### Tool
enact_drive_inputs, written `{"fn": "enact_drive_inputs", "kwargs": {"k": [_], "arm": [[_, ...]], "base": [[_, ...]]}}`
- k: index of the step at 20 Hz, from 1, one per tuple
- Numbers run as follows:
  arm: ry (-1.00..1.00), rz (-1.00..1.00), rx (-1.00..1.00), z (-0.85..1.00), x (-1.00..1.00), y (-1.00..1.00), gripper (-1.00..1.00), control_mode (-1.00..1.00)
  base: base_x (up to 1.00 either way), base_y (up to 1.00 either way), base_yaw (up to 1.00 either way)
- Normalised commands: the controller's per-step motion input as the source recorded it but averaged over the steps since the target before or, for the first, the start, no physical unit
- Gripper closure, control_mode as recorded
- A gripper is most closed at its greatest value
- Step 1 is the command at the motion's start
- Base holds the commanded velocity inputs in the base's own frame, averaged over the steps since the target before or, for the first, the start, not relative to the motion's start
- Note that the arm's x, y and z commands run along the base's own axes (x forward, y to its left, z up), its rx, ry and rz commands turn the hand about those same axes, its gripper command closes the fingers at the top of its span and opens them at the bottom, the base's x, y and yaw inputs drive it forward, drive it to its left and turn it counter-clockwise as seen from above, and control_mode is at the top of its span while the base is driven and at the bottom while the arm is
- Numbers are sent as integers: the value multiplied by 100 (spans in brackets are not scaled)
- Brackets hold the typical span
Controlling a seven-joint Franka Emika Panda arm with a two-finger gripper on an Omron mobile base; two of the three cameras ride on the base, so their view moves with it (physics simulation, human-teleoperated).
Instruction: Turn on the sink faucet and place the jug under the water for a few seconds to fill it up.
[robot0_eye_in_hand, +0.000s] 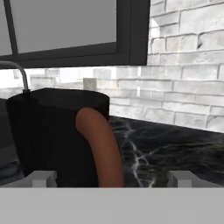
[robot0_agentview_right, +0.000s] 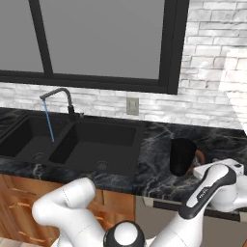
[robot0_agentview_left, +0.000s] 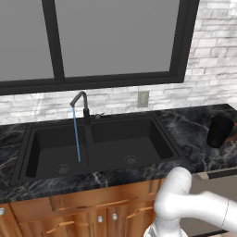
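The black jug [robot0_agentview_right: 182,156] stands upright on the dark marble counter, right of the sink [robot0_agentview_right: 114,166]. Its reddish-brown handle [robot0_eye_in_hand: 101,151] faces my hand. My gripper [robot0_eye_in_hand: 112,178] is open, one fingertip [robot0_eye_in_hand: 43,178] on each side of the handle, close to it but not closed on it. The jug [robot0_agentview_left: 219,131] also sits at the right edge of the left base view. The sink faucet [robot0_agentview_left: 79,99] stands behind the sink's divider with its spout over the left basin. A thin blue stream of water [robot0_agentview_left: 76,136] falls from it into that basin.
A white brick wall with an outlet [robot0_agentview_left: 143,98] and a dark-framed window [robot0_agentview_left: 115,74] rise behind the counter [robot0_agentview_left: 194,125]. Wooden cabinet doors [robot0_agentview_left: 92,213] lie under the sink. My white arm [robot0_agentview_right: 207,190] reaches along the counter's front edge toward the jug.
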Motion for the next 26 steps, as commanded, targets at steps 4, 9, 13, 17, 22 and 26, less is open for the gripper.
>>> {"fn": "enact_drive_inputs", "kwargs": {"k": [4,9,13,17,22,26], "arm": [[6,0,0,-1,20,19,-100,-100],[6,0,0,-3,16,19,-100,-100],[5,0,0,-13,13,19,-100,-100],[3,0,0,-16,4,25,100,-100],[1,1,0,-11,0,21,100,-100],[2,1,-1,-4,0,15,100,-100]], "base": [[0,0,0],[0,0,0],[0,0,0],[0,0,0],[0,0,0],[0,0,0]]}}
